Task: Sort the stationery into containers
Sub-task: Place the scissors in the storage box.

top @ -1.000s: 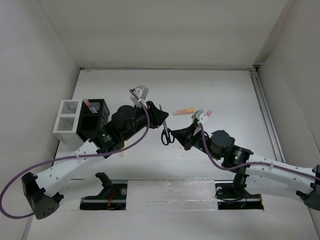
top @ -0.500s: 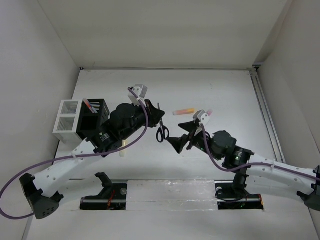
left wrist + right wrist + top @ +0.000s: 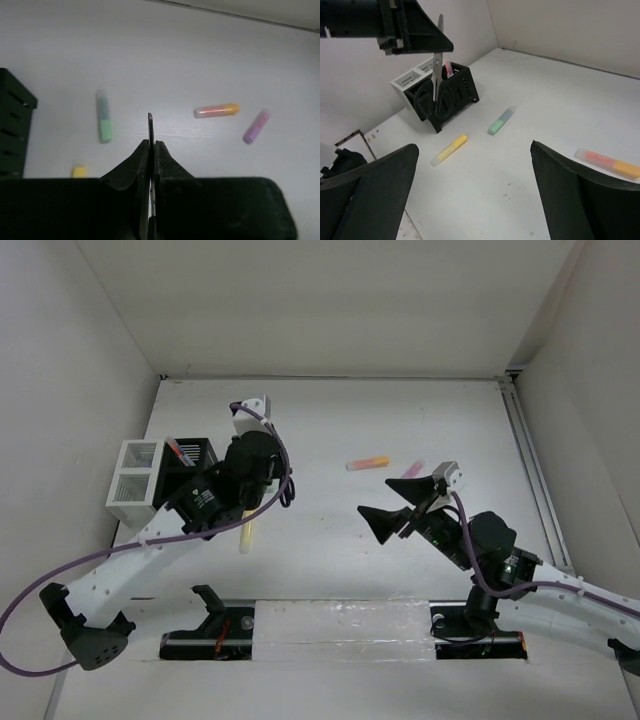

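My left gripper (image 3: 438,46) is clamped hard on the blade of the scissors (image 3: 435,82), whose handles dangle near the black container (image 3: 462,86). I judge that's their bin, with the white container (image 3: 410,79) just left of it. My right gripper (image 3: 374,496) is spread wide and holds nothing, parked apart, presumably to leave room. The right wrist view shows that hanging pose, while the left wrist view shows only a thin blade edge between its fingers. Overhead, the arm hides the green highlighter (image 3: 103,122). The yellow highlighter (image 3: 449,149), orange highlighter (image 3: 216,110) and purple highlighter (image 3: 255,126) lie unsorted.
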Available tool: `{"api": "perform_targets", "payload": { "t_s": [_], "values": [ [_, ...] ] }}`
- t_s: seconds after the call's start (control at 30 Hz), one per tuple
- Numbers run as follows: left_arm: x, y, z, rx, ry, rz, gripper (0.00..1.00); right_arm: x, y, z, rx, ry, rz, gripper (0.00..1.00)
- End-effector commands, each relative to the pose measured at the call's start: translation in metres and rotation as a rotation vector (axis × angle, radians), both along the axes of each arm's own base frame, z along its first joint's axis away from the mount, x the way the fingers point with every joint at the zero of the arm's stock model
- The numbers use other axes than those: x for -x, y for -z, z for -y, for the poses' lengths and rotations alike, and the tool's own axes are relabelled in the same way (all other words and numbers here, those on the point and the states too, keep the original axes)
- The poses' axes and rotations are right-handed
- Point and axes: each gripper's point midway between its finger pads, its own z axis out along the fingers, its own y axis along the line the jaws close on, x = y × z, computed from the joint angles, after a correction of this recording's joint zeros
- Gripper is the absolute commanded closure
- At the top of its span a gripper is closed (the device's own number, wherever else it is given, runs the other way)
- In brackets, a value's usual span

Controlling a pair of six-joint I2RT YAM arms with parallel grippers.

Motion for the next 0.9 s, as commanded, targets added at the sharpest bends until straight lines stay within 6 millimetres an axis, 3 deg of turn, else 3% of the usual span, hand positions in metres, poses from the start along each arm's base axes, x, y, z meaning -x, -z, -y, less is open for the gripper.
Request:
{"api": "perform_targets", "payload": {
  "t_s": [0.0,0.03,0.07,0.1,0.17,0.2,0.23,0.47,0.53,0.77,0.87],
  "values": [
    [-0.019,0.0,-0.055,-0.113,-0.24,-0.04,1.0,0.0,0.007,0.006,0.009,0.021,-0.004,0.0],
    [-0.025,0.007,-0.065,-0.109,-0.273,-0.074,1.0,0.0,0.012,0.006,0.017,0.021,-0.008,0.0],
    [-0.037,0.01,-0.093,-0.089,-0.354,-0.096,1.0,0.0,0.012,0.006,0.017,0.021,-0.008,0.0],
    [-0.043,0.019,-0.097,-0.076,-0.34,-0.118,1.0,0.0,0.014,0.004,0.026,0.021,-0.012,0.0],
    [-0.049,0.02,-0.129,-0.069,-0.43,-0.119,1.0,0.0,0.014,0.004,0.026,0.021,-0.012,0.0],
    [-0.048,0.017,-0.162,-0.056,-0.526,-0.111,1.0,0.001,0.014,0.003,0.02,0.007,-0.017,0.0],
    [-0.044,0.016,-0.175,-0.055,-0.578,-0.108,1.0,0.001,0.014,0.003,0.02,0.007,-0.017,0.0],
    [-0.018,-0.002,-0.231,-0.1,-0.937,-0.063,1.0,0.006,0.015,-0.005,0.032,-0.035,-0.017,0.0],
    [-0.016,-0.006,-0.242,-0.123,-0.998,-0.046,1.0,0.003,0.026,-0.012,0.061,-0.036,-0.042,0.0],
    [-0.011,0.015,-0.304,-0.137,-1.214,-0.123,1.0,0.003,0.031,-0.031,0.077,-0.086,-0.055,0.0],
    [-0.01,-0.002,-0.317,-0.178,-1.316,-0.084,1.0,0.004,0.033,-0.037,0.089,-0.108,-0.049,0.0]
  ]
}}
